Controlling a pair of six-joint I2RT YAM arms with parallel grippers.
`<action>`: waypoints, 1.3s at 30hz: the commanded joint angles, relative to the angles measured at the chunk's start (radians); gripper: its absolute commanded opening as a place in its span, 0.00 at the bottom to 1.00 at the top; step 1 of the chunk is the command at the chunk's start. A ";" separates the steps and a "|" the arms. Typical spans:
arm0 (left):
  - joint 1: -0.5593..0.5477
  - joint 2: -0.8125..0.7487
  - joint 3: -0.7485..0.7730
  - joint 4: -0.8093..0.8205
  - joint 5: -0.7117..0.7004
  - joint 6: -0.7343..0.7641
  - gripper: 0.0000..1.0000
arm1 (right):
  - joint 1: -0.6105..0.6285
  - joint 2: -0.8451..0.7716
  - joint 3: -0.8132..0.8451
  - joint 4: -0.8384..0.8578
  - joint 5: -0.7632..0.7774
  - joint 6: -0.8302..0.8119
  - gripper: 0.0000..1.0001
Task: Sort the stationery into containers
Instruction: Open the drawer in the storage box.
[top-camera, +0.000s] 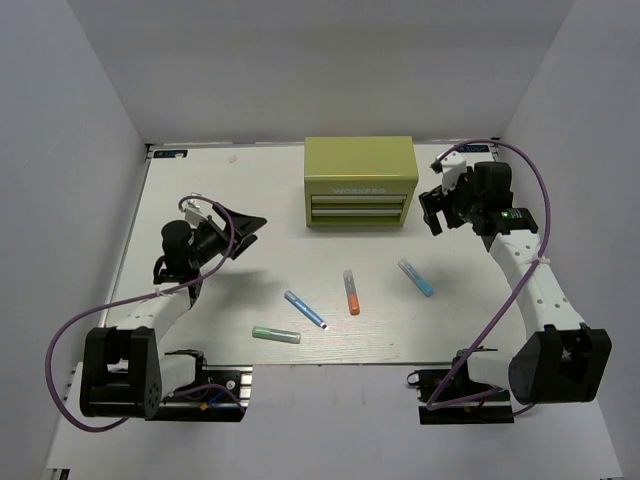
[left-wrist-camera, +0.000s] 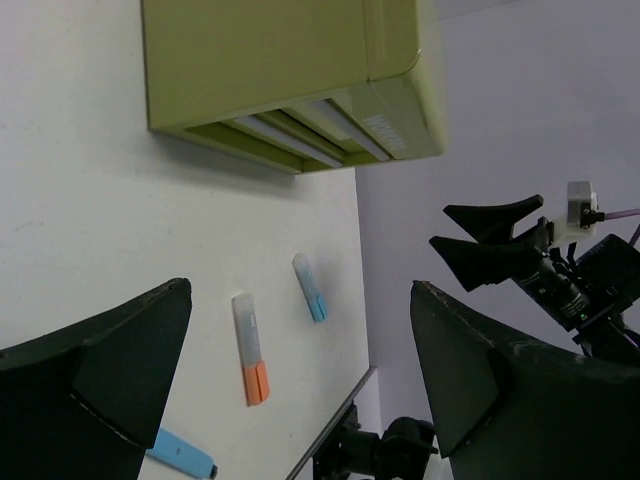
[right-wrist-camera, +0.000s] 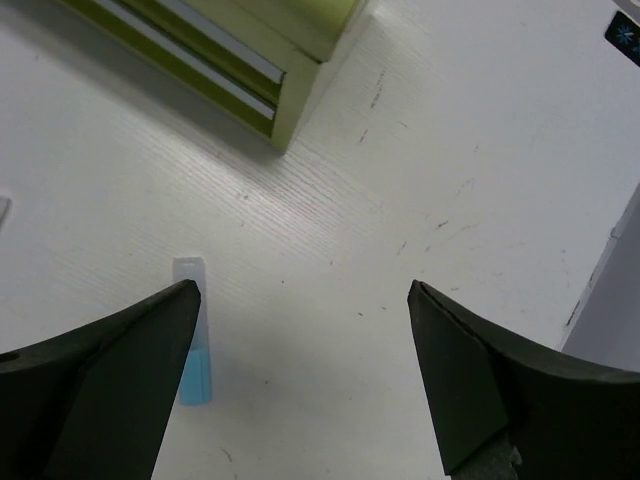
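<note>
The lime-green chest (top-camera: 360, 182) stands at the back centre with both front drawers shut; it also shows in the left wrist view (left-wrist-camera: 280, 70) and the right wrist view (right-wrist-camera: 250, 50). Several pens lie on the table in front of it: light blue (top-camera: 416, 277), orange with greyish cap (top-camera: 352, 292), blue with white tip (top-camera: 305, 310), mint green (top-camera: 276, 335). My left gripper (top-camera: 252, 235) is open and empty, left of the chest, raised above the table. My right gripper (top-camera: 432, 212) is open and empty, right of the chest. The light blue pen (right-wrist-camera: 192, 330) lies by its left finger.
White walls close in the table on the left, back and right. The table's near edge (top-camera: 330, 364) runs just behind the arm bases. Purple cables (top-camera: 525, 170) loop off both arms. The orange pen (left-wrist-camera: 250, 348) and light blue pen (left-wrist-camera: 310, 287) show between the left fingers.
</note>
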 joint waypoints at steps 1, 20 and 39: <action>-0.021 0.023 0.048 0.016 0.005 0.022 1.00 | 0.000 0.009 0.058 -0.086 -0.127 -0.153 0.90; -0.449 0.397 0.224 0.344 -0.394 -0.069 0.69 | 0.052 0.067 0.309 -0.149 -0.333 -0.345 0.54; -0.649 0.709 0.399 0.467 -0.960 -0.219 0.66 | 0.224 0.277 0.417 -0.002 -0.178 -0.242 0.70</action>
